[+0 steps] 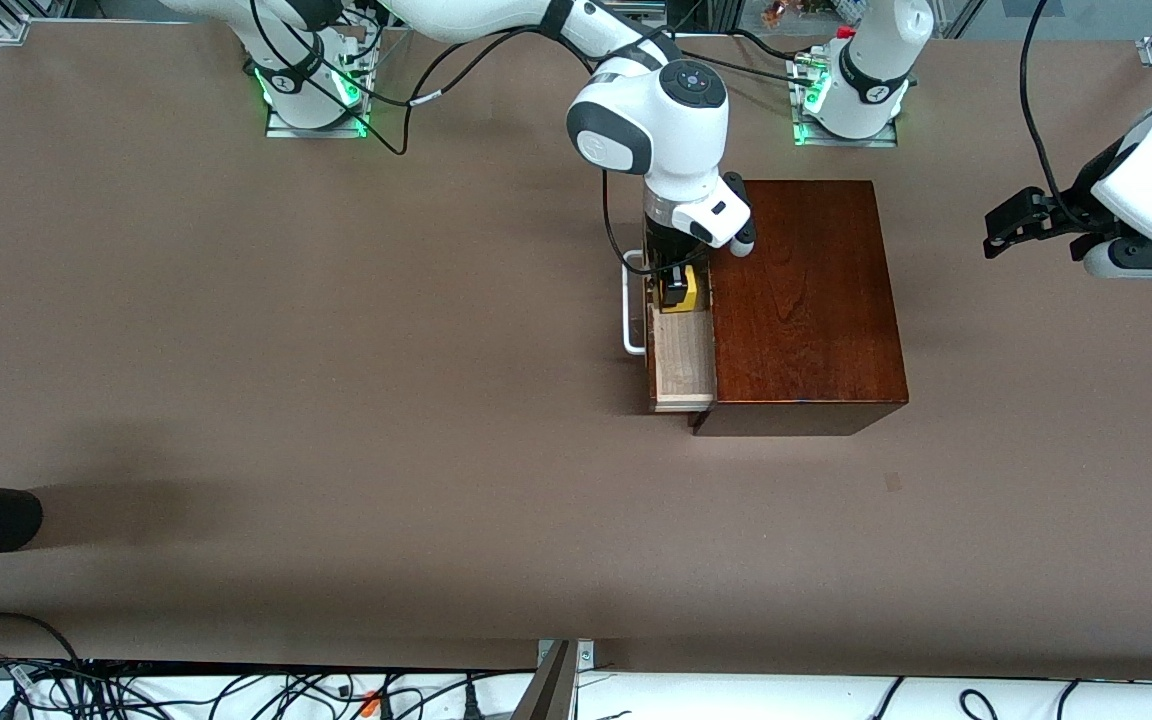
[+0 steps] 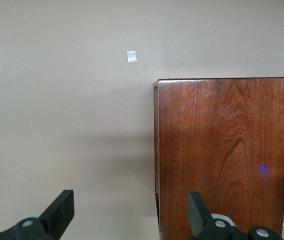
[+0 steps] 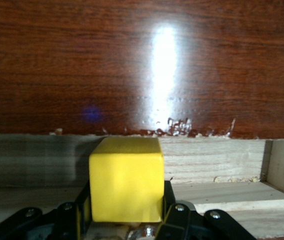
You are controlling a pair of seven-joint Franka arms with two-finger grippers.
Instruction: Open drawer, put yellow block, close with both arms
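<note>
Drawer (image 1: pixel 681 360) pulled open from box (image 1: pixel 806 300), handle at box's 9 o'clock. Yellow block (image 1: pixel 684 290) clamped in right gripper (image 1: pixel 678 288), low over tray. Release advised only once block is seated. Left gripper (image 1: pixel 1021 222) spread, empty, waiting.

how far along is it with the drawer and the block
Done: the drawer is pulled out of the box. In hand: the right claw, shut on the yellow block, is over the open tray. Left: release it and close the drawer; the left claw waits open off to the side.
</note>
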